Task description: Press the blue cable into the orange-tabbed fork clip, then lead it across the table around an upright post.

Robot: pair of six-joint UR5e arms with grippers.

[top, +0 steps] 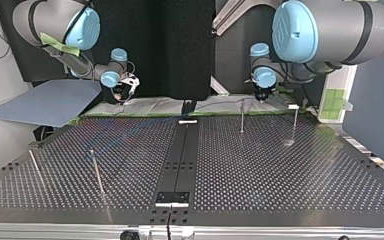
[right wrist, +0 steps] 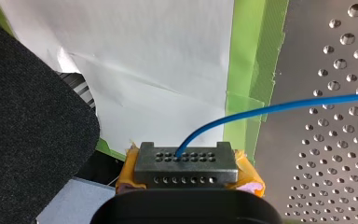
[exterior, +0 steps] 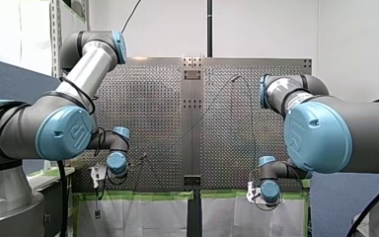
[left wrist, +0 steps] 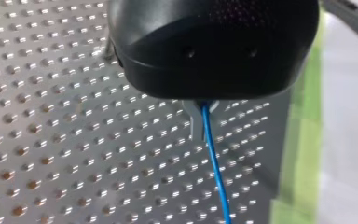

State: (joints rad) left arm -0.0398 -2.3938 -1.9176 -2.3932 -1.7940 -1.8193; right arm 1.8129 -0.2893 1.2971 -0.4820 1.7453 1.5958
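Running thin and round, the blue cable (left wrist: 213, 158) leaves the left gripper (left wrist: 200, 108) and goes straight ahead over the shiny metal table (left wrist: 65, 140), which is full of small holes. The metal fingers are closed on it. The right gripper (right wrist: 186, 162), with soft yellow pads, pinches the cable too. There it curves sideways over green tape (right wrist: 249, 60) toward the table.

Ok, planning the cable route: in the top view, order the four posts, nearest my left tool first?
From my left tool:
1. Plain post, right half.
2. White-capped post, further right.
3. Leaning post, left half.
4. Outermost post, far left.
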